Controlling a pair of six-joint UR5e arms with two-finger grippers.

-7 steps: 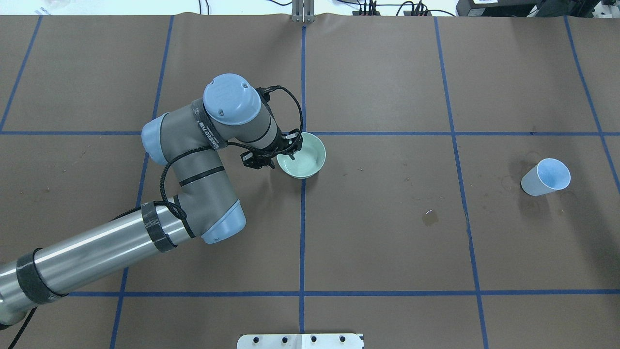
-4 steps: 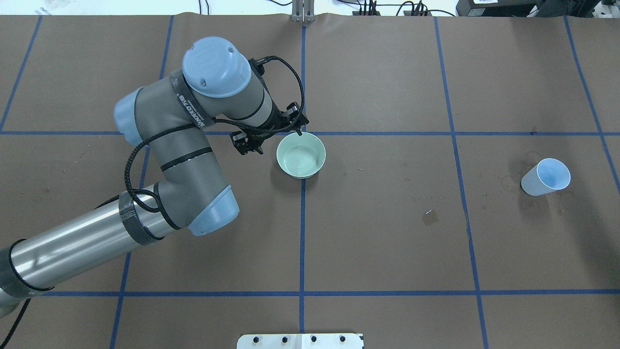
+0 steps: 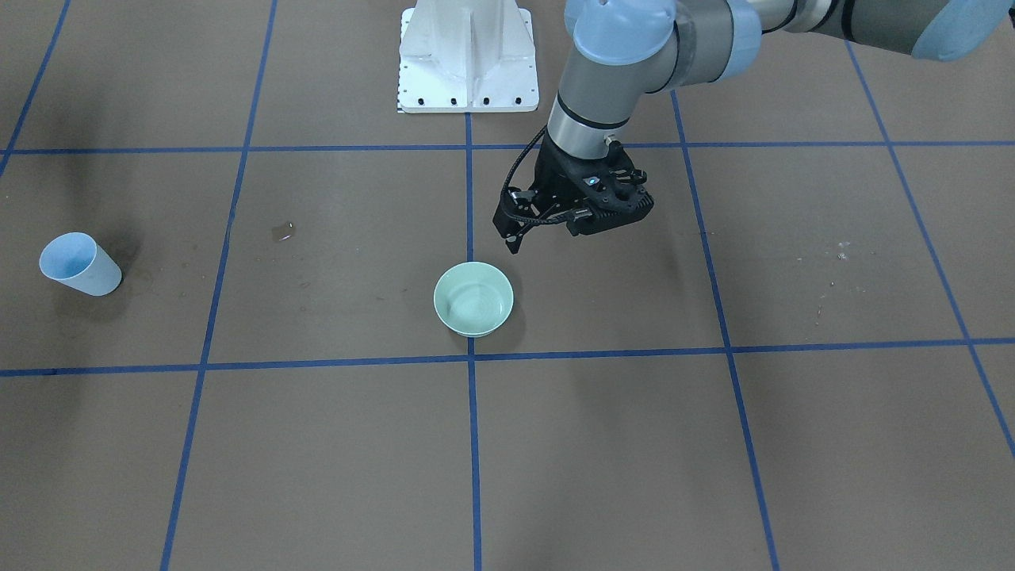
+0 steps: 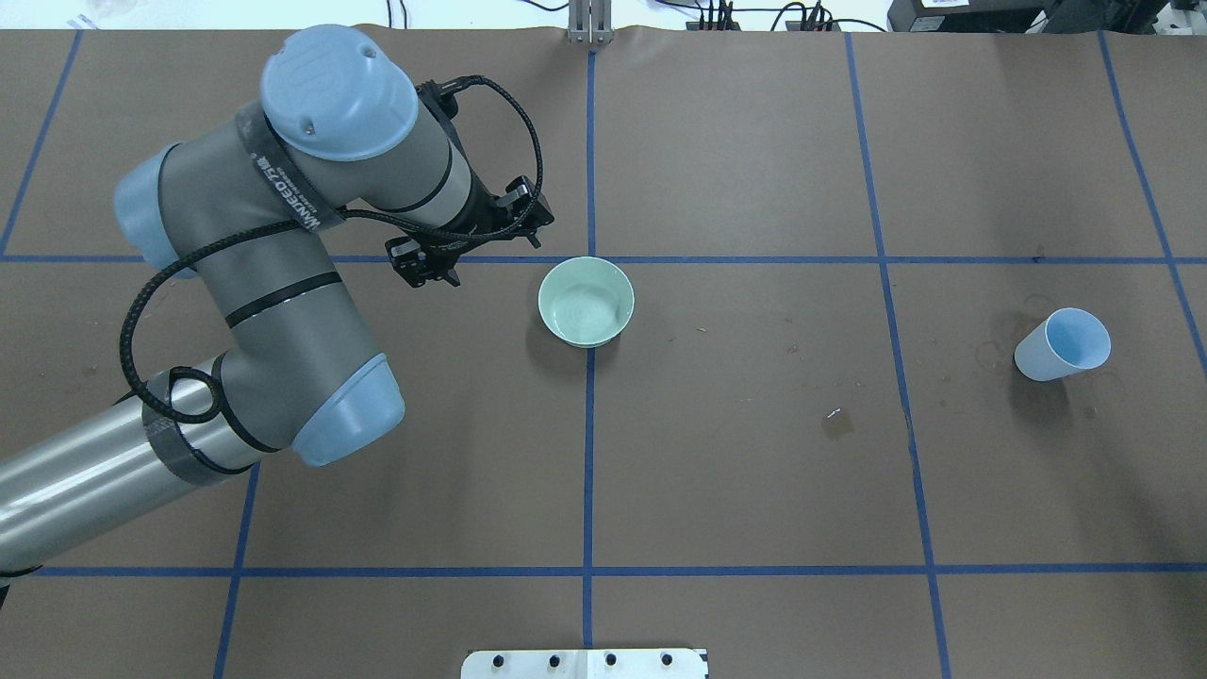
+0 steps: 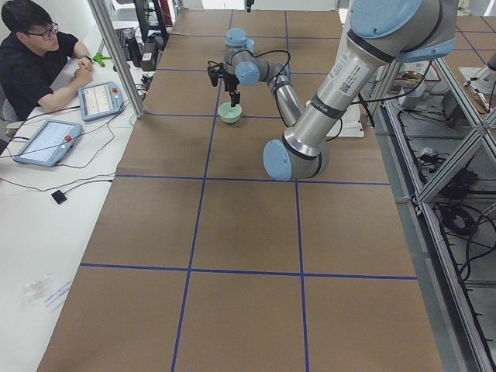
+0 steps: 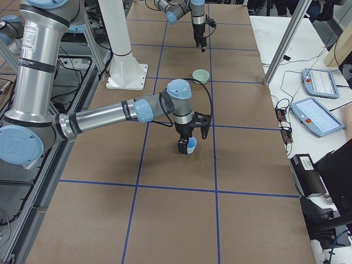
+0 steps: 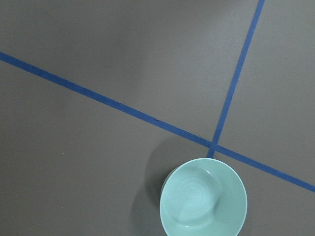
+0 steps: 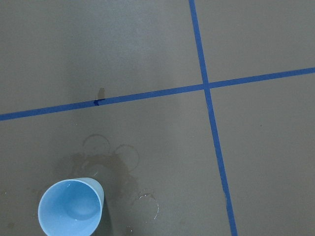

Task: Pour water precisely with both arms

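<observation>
Left arm (image 4: 283, 245) farther back from green bowl (image 4: 547, 321) of water (image 4: 583, 309), jaws spread; right jaws unclear; blue cup (image 4: 1040, 362) apart.

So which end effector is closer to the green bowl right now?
Left. The left end effector hangs just beside the green bowl, on the robot's left. The right end effector is by the blue cup, far off on the bowl's other side.
</observation>
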